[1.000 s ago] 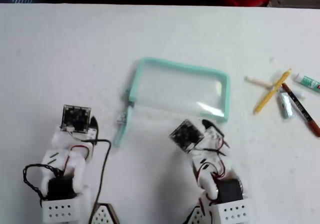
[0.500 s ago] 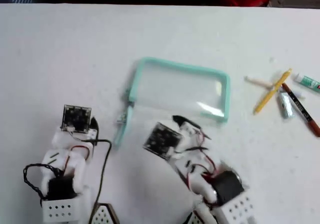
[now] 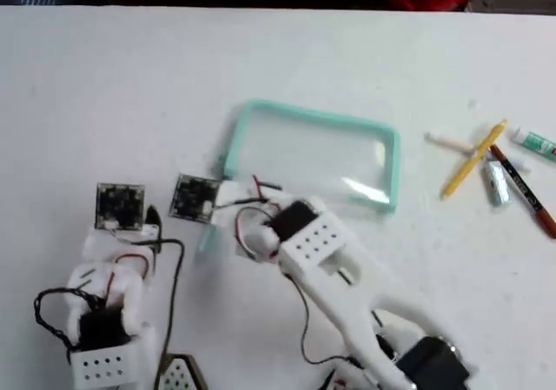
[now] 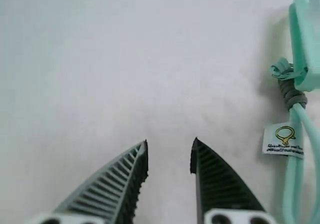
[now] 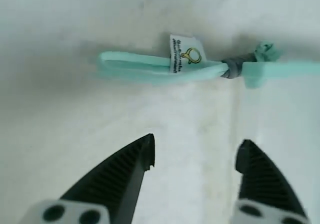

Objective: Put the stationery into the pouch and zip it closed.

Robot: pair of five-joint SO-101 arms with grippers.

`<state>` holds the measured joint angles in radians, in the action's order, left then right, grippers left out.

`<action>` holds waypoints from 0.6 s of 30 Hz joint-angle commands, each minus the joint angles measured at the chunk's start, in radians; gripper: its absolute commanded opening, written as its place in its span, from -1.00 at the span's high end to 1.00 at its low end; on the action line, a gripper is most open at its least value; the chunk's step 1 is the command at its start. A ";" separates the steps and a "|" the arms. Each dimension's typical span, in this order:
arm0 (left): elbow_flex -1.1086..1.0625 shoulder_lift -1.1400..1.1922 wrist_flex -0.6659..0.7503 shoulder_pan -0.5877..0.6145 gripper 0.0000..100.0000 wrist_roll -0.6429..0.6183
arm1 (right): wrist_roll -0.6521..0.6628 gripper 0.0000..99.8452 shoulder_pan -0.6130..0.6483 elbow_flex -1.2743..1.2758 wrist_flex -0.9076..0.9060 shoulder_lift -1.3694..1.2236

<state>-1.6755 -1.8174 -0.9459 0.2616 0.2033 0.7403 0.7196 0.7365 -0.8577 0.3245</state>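
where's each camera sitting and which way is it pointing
High view: fixed above the table, looking down on the pouch, stationery, left arm and right arm.
Left wrist view: on the left arm's wrist, facing the table past its open left pincer.
Right wrist view: on the right arm's wrist, facing the strap beyond its open right pincer.
Shared: both wrist views show the strap and its white tag.

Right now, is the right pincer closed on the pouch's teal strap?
No, the right pincer is open and the teal strap lies beyond its tips, ungripped.
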 commanded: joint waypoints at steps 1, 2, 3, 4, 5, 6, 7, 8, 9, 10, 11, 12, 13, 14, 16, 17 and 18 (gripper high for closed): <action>0.026 -0.008 0.003 0.019 0.70 -0.032 | 0.018 0.35 -0.050 -0.049 0.094 -0.042; 0.026 -0.008 0.003 0.018 0.70 -0.032 | 0.018 0.35 -0.058 -0.049 0.117 -0.056; 0.026 -0.008 0.003 0.016 0.70 -0.032 | 0.018 0.35 -0.065 -0.049 0.139 -0.070; 0.026 -0.008 0.005 0.016 0.70 -0.032 | 0.018 0.35 -0.073 -0.049 0.163 -0.082; 0.026 -0.008 0.005 0.016 0.70 -0.032 | 0.020 0.35 -0.081 -0.049 0.193 -0.097; 0.026 -0.008 0.005 0.016 0.70 -0.034 | 0.020 0.35 -0.090 -0.049 0.226 -0.114; 0.026 -0.008 0.005 0.016 0.70 -0.034 | 0.020 0.35 -0.101 -0.049 0.265 -0.134; 0.026 -0.008 0.005 0.016 0.70 -0.035 | 0.020 0.35 -0.113 -0.049 0.306 -0.154; 0.026 -0.008 0.005 0.015 0.70 -0.035 | 0.021 0.35 -0.125 -0.049 0.344 -0.174; 0.026 -0.008 0.005 0.015 0.70 -0.035 | 0.021 0.35 -0.133 -0.049 0.375 -0.194; 0.026 -0.008 0.005 0.015 0.70 -0.037 | 0.021 0.35 -0.137 -0.048 0.395 -0.208; 0.026 -0.008 0.006 0.015 0.70 -0.037 | 0.021 0.35 -0.136 -0.043 0.407 -0.222; 0.026 -0.008 0.008 0.015 0.70 -0.037 | 0.023 0.35 -0.131 -0.043 0.410 -0.237; 0.025 -0.008 0.017 0.015 0.70 -0.038 | 0.031 0.35 -0.130 -0.041 0.414 -0.248; 0.014 -0.008 0.034 0.015 0.70 -0.038 | 0.075 0.35 -0.127 -0.041 0.420 -0.268; 0.011 -0.008 0.040 0.015 0.70 -0.038 | 0.092 0.35 -0.127 -0.041 0.421 -0.280; 0.009 -0.008 0.041 0.015 0.70 -0.038 | 0.104 0.36 -0.127 -0.041 0.435 -0.294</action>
<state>-1.6755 -1.8174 -0.9444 0.2723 0.1772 0.7986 0.5999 0.7334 -0.4557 0.0437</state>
